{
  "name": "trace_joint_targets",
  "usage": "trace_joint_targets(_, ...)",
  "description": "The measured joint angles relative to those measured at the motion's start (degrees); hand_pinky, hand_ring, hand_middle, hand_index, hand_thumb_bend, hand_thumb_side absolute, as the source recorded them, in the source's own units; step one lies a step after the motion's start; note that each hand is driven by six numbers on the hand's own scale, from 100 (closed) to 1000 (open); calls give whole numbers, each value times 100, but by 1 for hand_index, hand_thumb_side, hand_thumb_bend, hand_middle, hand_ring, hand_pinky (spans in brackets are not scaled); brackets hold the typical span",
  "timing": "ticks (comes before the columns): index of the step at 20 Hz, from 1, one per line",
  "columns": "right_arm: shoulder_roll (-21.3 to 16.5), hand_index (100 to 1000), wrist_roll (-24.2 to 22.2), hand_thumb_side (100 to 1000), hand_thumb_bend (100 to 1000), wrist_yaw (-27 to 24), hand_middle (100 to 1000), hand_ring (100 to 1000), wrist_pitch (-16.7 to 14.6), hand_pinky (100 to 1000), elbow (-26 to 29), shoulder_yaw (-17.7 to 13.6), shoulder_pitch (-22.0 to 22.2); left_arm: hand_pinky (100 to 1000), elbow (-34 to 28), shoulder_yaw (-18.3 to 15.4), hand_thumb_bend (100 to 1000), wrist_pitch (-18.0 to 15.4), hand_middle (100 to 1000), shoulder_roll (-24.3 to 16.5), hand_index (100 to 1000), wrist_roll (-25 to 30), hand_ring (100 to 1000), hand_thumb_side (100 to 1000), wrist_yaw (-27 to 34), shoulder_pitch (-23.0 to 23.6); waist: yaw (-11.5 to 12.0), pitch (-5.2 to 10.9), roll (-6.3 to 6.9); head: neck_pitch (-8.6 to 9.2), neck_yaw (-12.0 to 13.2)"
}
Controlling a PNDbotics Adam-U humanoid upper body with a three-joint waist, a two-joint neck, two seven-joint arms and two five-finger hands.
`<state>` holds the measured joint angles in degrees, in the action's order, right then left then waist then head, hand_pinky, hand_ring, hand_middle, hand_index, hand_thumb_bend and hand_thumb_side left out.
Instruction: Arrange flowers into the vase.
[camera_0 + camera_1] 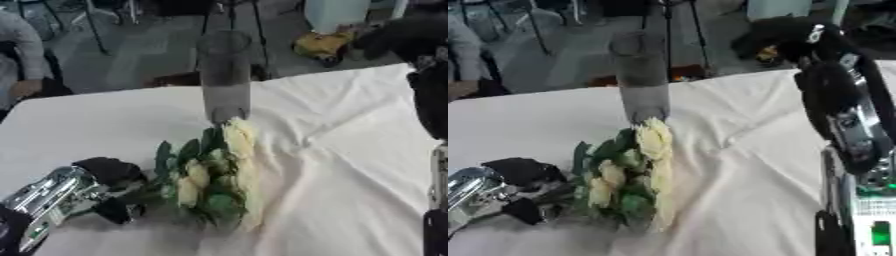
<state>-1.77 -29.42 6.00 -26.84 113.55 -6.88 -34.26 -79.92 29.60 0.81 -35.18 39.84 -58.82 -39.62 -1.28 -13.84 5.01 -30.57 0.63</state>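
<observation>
**Flowers lie by the vase**

The yellow flowers (214, 175) lie on the white surface (350, 165), just in front of the tall glass vase (225, 75). The left robot hand (109, 187) curls around their stems. Both views show the right robot hand (785, 37), raised and curled, holding nothing.
</observation>
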Motion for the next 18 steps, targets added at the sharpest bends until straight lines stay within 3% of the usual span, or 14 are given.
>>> trace_joint_targets(5, -1, 817, -5, 1000, 209, -23, 589, 712, 5, 742, 0, -17, 0, 698, 79, -24, 100, 38, 730, 48, 839, -275, 707, 682, -24, -20, -6, -15, 1, 14, 7)
trace_joint_targets(10, -2, 817, -3, 1000, 209, -40, 589, 712, 7, 742, 0, -17, 0, 698, 92, -24, 100, 66, 730, 49, 839, -335, 707, 682, -17, -26, -8, -24, 2, 18, 7)
trace_joint_targets(11, -2, 817, -3, 1000, 208, -41, 588, 712, 8, 742, 0, -17, 0, 620, 92, -24, 100, 69, 666, 49, 783, -337, 636, 660, -16, -26, -8, -24, 2, 19, 7)
trace_joint_targets(18, -4, 817, 14, 1000, 209, -59, 587, 711, 18, 743, 0, -22, 0, 510, 212, -58, 100, 63, 586, 121, 672, -349, 547, 607, -18, -87, -25, -26, 8, 41, 29)
